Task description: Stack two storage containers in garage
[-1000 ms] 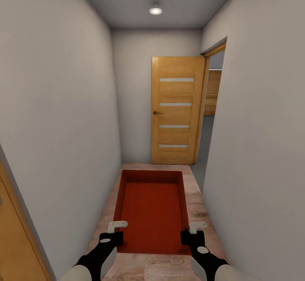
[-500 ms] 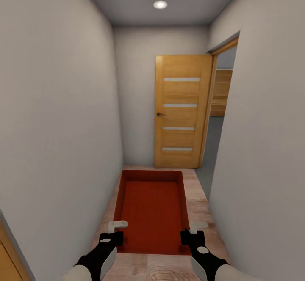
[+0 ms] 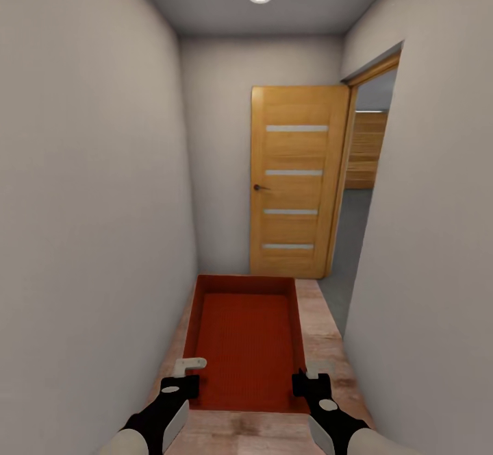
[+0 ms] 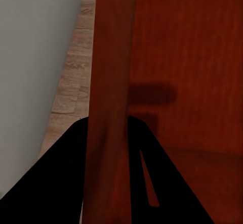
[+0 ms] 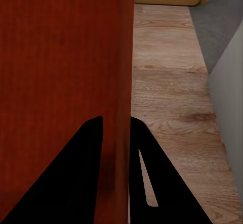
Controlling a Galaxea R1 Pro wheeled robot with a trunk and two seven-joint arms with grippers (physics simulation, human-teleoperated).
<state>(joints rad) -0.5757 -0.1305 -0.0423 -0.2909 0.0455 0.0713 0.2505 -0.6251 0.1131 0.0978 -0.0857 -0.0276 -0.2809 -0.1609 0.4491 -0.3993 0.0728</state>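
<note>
Squarely between both arms, storage container (image 3: pixel 246 335) (orange-red, lidless), left jaws clamping its left wall, right jaws its right wall

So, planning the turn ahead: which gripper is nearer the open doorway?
Right. The right gripper clamps the storage container's wall on the doorway's side; the left gripper clamps the opposite wall.

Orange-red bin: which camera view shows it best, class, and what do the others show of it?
The head view shows the bin best: its full open top, floor and all four walls, held over the wood floor. The left wrist view shows one wall between the left gripper's fingers; the right wrist view shows the opposite wall in the right gripper.
</note>
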